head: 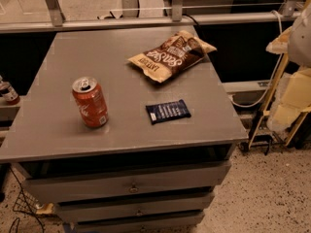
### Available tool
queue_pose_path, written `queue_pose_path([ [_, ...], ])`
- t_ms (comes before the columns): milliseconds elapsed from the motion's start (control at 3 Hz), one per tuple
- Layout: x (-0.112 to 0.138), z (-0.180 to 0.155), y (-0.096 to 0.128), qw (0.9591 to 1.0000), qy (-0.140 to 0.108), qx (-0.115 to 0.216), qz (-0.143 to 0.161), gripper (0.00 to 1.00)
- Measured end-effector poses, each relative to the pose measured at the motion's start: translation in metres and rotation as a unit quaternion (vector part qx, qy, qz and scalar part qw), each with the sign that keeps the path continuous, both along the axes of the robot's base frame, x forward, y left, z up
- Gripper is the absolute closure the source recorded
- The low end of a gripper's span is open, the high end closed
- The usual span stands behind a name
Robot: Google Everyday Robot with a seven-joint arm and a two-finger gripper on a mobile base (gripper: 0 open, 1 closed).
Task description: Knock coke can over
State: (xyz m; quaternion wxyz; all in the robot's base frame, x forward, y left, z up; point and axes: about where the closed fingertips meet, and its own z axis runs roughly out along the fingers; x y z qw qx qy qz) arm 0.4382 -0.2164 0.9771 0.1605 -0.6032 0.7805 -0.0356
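coke can [90, 102] stands upright at 8 o'clock on the table [58, 57], well apart from the pale claw [302, 33] at the 2 o'clock edge; whether the claw is open or holds anything cannot be told.

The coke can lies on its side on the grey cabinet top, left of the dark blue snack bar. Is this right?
Not quite. The camera view shows the coke can standing upright, not on its side. The rest holds: it is on the grey cabinet top, left of the dark blue snack bar. The gripper is in view at the right edge.
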Motion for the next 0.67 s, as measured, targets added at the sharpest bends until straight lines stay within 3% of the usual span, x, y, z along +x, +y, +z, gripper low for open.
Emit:
queue_pose_path([
  [333, 0.0, 0.0, 0.0, 1.0, 0.0, 0.0, 0.0, 0.0],
  [667, 0.02, -0.015, 0.036, 0.9972, -0.004, 0.072, 0.018, 0.0],
])
